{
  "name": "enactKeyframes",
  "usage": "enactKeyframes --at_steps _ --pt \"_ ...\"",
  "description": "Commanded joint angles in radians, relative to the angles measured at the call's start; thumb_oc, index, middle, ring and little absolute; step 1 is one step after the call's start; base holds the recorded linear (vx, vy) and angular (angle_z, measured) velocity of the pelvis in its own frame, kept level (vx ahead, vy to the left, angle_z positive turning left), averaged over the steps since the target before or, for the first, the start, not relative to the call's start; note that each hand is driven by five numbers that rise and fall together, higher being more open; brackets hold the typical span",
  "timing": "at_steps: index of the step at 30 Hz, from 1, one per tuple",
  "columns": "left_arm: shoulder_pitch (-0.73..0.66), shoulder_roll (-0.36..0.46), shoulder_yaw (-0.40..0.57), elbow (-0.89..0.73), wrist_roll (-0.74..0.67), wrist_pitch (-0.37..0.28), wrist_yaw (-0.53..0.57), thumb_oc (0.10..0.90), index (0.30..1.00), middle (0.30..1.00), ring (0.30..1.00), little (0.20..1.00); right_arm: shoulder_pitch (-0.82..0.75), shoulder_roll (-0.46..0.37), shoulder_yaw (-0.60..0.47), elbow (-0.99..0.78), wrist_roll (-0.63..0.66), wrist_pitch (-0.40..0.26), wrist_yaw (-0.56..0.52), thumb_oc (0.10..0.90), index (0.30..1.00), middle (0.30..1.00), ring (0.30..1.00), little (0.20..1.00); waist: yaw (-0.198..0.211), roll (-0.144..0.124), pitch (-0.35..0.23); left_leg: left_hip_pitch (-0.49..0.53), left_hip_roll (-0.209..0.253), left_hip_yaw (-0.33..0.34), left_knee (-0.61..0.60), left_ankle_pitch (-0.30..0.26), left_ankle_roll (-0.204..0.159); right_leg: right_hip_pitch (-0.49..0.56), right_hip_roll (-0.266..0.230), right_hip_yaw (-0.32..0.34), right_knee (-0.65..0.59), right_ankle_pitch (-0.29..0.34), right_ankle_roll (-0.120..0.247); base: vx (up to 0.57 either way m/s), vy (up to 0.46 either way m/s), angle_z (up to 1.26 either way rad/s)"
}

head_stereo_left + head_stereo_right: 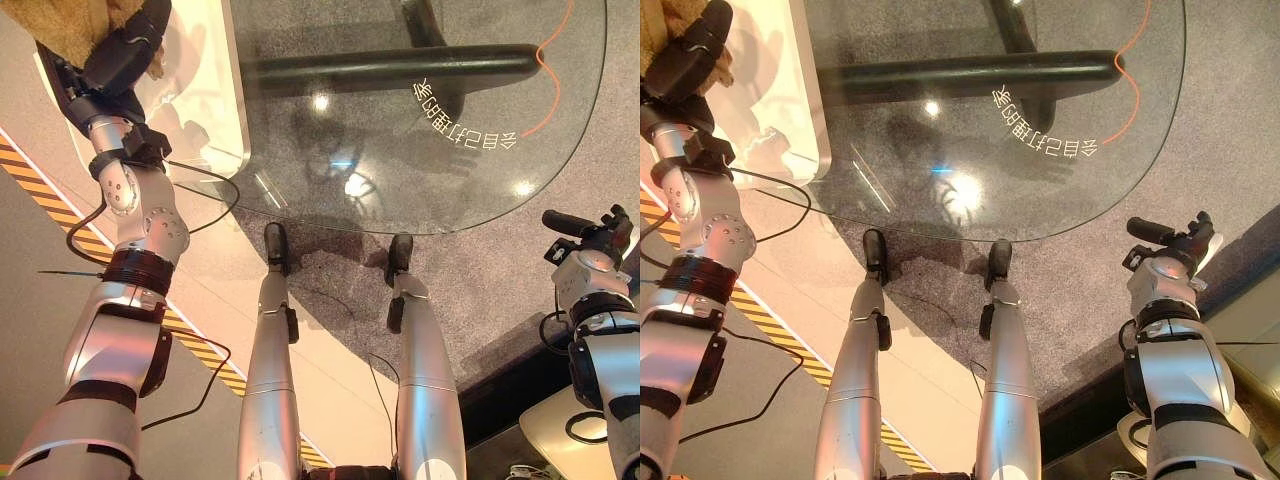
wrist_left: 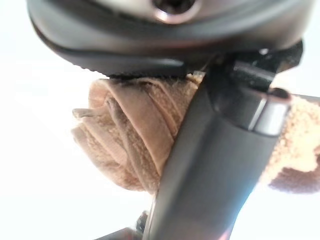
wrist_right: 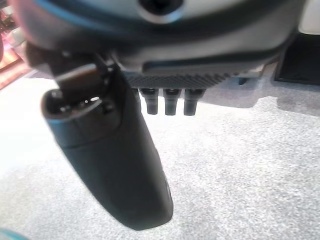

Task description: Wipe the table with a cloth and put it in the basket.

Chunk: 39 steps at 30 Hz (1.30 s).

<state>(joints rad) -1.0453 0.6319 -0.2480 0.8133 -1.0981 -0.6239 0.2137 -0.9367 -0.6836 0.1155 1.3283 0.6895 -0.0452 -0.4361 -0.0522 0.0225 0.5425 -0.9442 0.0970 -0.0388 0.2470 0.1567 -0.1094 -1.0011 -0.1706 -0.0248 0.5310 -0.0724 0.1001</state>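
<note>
- The left hand [image 1: 125, 45] is raised at the far left, beside the glass tabletop [image 1: 420, 150], and its fingers and thumb are curled round the brown cloth [image 2: 130, 140], which is bunched in the palm.
- The cloth is held off the glass, over a white surface [image 1: 200, 90]; I judge the hand carries it, because no part of it touches the tabletop.
- The right hand [image 1: 1175, 245] hangs low over the grey carpet [image 3: 250, 175], well apart from the tabletop. Its fingers look curled short and hold nothing, so it seems idle.
- I cannot find a basket, so the drop place is uncertain.
</note>
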Motion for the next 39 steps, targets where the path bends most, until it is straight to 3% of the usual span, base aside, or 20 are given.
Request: enactKeyframes --at_steps 1,11,18,29,31,32,33,34,39 --pt "-0.155 0.1 0.045 0.045 0.118 -0.009 0.087 0.1 0.3 0.3 0.3 0.2 0.04 -0.069 0.001 0.05 0.01 -0.007 -0.004 0.8 0.9 0.9 0.9 0.9 0.009 0.013 -0.023 0.035 -0.085 0.034 0.107 -0.168 0.076 0.082 0.127 -0.049 -0.113 0.011 -0.069 0.0 0.0 0.0" --pt "-0.177 0.125 -0.007 0.141 0.215 0.182 0.219 0.1 0.3 0.3 0.3 0.2 0.025 -0.082 0.015 0.052 0.009 -0.004 0.007 0.8 0.9 0.9 0.9 0.9 0.001 0.015 -0.023 0.037 -0.08 0.038 0.097 -0.158 0.074 0.083 0.128 -0.048 -0.121 0.015 -0.066 0.0 0.0 0.0" --pt "-0.208 0.136 -0.04 0.198 0.239 0.29 0.243 0.1 0.3 0.3 0.3 0.2 0.012 -0.087 0.029 0.06 0.01 -0.006 0.013 0.8 0.9 0.9 0.9 0.9 -0.005 0.016 -0.023 0.039 -0.077 0.04 0.093 -0.153 0.072 0.085 0.129 -0.047 -0.124 0.017 -0.065 0.0 0.0 0.0" --pt "-0.236 0.145 -0.066 0.263 0.261 0.386 0.259 0.1 0.3 0.3 0.3 0.2 -0.002 -0.1 0.043 0.071 0.016 -0.005 0.025 0.8 0.9 0.9 0.9 0.9 -0.012 0.015 -0.023 0.042 -0.074 0.043 0.086 -0.148 0.071 0.088 0.128 -0.043 -0.135 0.02 -0.063 0.0 0.0 0.0" --pt "-0.238 0.148 -0.073 0.268 0.269 0.402 0.266 0.166 0.356 0.356 0.356 0.266 -0.002 -0.101 0.044 0.071 0.016 -0.005 0.026 0.8 0.9 0.9 0.9 0.9 -0.013 0.016 -0.023 0.04 -0.073 0.043 0.087 -0.149 0.071 0.087 0.127 -0.042 -0.134 0.02 -0.063 0.0 0.0 0.0" --pt "-0.242 0.149 -0.076 0.271 0.276 0.412 0.265 0.248 0.427 0.427 0.427 0.348 -0.004 -0.102 0.046 0.071 0.019 -0.004 0.026 0.8 0.9 0.9 0.9 0.9 -0.013 0.016 -0.023 0.04 -0.073 0.043 0.087 -0.148 0.071 0.087 0.128 -0.042 -0.135 0.021 -0.063 0.0 0.0 0.0" --pt "-0.246 0.15 -0.08 0.275 0.28 0.426 0.265 0.624 0.749 0.749 0.749 0.724 -0.005 -0.103 0.048 0.072 0.019 -0.003 0.027 0.8 0.9 0.9 0.9 0.9 -0.014 0.016 -0.023 0.04 -0.074 0.043 0.086 -0.147 0.071 0.087 0.128 -0.042 -0.137 0.022 -0.063 0.0 0.0 0.0" --pt "-0.246 0.152 -0.082 0.282 0.277 0.428 0.263 0.8 0.9 0.9 0.9 0.9 -0.004 -0.104 0.049 0.073 0.02 -0.004 0.029 0.8 0.9 0.9 0.9 0.9 -0.014 0.017 -0.023 0.041 -0.074 0.043 0.085 -0.146 0.071 0.089 0.127 -0.042 -0.138 0.023 -0.063 0.0 0.0 0.0" --pt "-0.253 0.147 -0.094 0.299 0.284 0.468 0.25 0.8 0.9 0.9 0.9 0.9 -0.016 -0.103 0.057 0.075 0.019 -0.001 0.028 0.8 0.9 0.9 0.9 0.9 -0.015 0.018 -0.023 0.038 -0.073 0.043 0.085 -0.144 0.07 0.087 0.125 -0.043 -0.138 0.024 -0.062 0.0 0.0 0.0"
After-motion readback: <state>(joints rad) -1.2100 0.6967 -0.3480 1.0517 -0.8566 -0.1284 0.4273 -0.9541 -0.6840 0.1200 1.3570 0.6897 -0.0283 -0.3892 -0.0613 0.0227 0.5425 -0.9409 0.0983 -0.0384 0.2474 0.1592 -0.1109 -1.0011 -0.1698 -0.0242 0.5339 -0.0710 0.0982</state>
